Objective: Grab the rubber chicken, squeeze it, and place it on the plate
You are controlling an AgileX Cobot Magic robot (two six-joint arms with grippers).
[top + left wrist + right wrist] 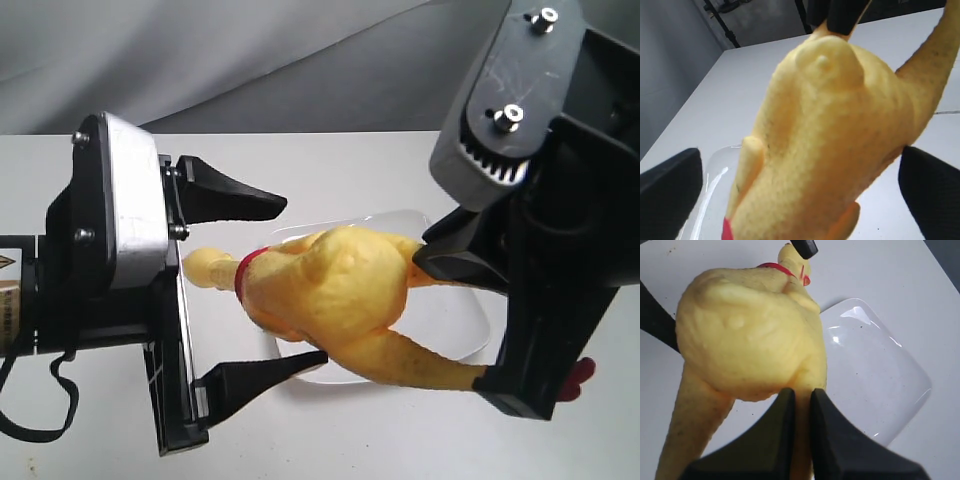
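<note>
The yellow rubber chicken (340, 290) hangs in the air over the glossy white plate (465, 325), its red collar toward the left arm. My right gripper (428, 262) is shut on one of its thin legs, seen in the right wrist view as the fingers (782, 410) pinching the leg. The other leg trails down to a red foot (578, 378). My left gripper (305, 280) is open and straddles the plump body (830, 125). One of its fingers (932, 195) is close against the body, the other (670, 195) stands apart from it.
The white table (330, 160) runs back to a grey backdrop. The plate (875, 375) lies below and beside the chicken, its rim also showing in the left wrist view (710, 175). Both arms reach in from the sides of the exterior view.
</note>
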